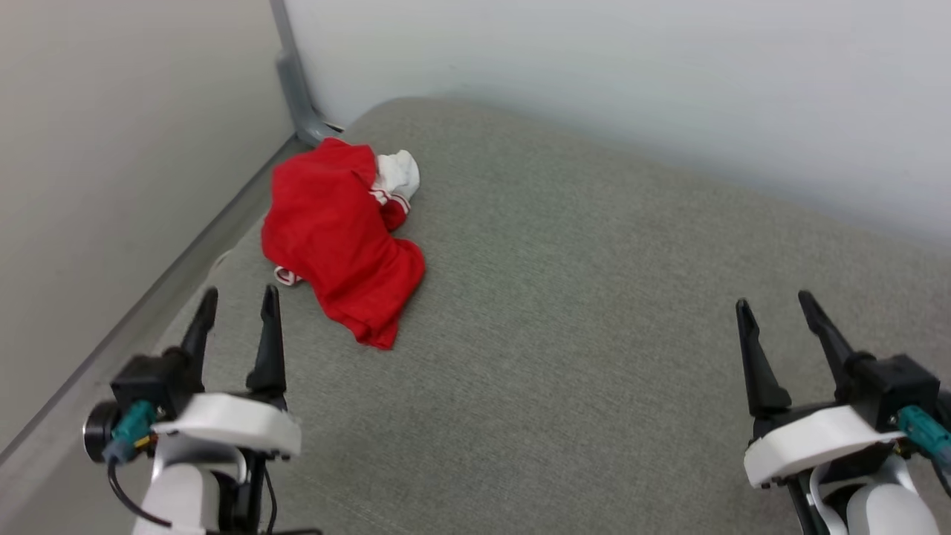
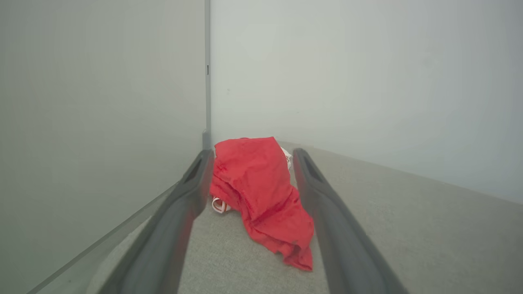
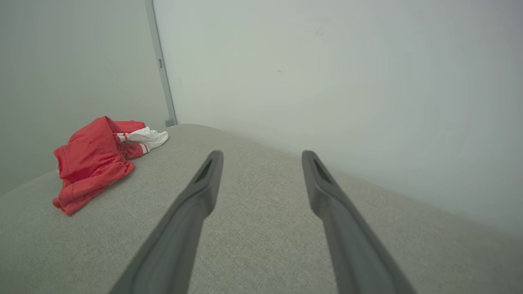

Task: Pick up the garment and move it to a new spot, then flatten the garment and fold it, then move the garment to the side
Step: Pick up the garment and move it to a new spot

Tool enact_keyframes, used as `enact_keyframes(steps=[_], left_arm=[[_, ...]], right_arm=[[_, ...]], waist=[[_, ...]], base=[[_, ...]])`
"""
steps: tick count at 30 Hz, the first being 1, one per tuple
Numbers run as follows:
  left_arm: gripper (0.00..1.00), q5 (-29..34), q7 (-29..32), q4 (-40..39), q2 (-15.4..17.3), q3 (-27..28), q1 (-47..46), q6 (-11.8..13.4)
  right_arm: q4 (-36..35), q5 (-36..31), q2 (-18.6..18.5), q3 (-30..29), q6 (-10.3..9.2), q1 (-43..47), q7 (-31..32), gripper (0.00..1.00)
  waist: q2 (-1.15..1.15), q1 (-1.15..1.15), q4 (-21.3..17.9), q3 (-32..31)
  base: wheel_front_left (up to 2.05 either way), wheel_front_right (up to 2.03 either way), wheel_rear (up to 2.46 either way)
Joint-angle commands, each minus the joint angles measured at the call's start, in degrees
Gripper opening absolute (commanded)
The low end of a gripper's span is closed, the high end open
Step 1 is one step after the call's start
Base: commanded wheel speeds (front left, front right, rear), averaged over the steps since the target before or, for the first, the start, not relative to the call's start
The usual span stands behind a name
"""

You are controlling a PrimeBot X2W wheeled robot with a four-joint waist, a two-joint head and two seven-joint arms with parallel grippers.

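The garment (image 1: pixel 334 238) lies as a crumpled heap at the far left of the grey padded surface (image 1: pixel 565 312), close to the corner where the two pale walls meet. The left gripper (image 1: pixel 241 292) hovers near it, on the near side. Its two fingers are spread wide and hold nothing. In the left wrist view the heap sits ahead, framed between them.

The step in hand seems to be the first pick. I would bring this gripper forward and down onto a raised fold in the middle of the heap, not onto the thin near tip, so that several layers are caught. It should then lift high enough that the cloth hangs free before it is carried right, toward the open middle.

The right gripper (image 1: pixel 773 299) is well apart at the near right, equally wide open and empty.

The red cloth looks thin, soft and much wrinkled. A white sleeve with red-white striped trim shows at its far side. The surface is a coarse woven fabric with a rounded far corner, and it may drag on the cloth. The fingers are dark, matte, long and tapering.
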Motion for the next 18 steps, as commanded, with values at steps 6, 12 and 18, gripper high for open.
enact_keyframes(steps=[6, 12, 18], left_arm=[[1.00, -3.7, -0.1, 5.9, 3.6, 0.3, -9.2, -0.1], [1.00, -9.5, 1.6, 14.4, 11.1, -3.0, -19.9, -0.1], [1.00, -18.0, 9.5, 20.4, 20.4, -6.9, -29.2, -0.1]], right_arm=[[-2.6, -2.4, 0.0, 0.3, -0.02, -3.5, 1.6, 1.00], [-4.6, -3.7, 0.0, 1.3, -0.02, -6.7, 2.4, 1.00], [-5.6, -4.0, 0.0, 2.0, -0.02, -10.0, 2.2, 1.00]], waist=[[0.00, 0.00, -5.5, 7.1], [0.00, 0.00, -10.4, 13.2], [0.00, 0.00, -14.7, 19.2]], base=[[0.00, 0.00, 0.00], [0.00, 0.00, 0.00], [0.00, 0.00, 0.00]])
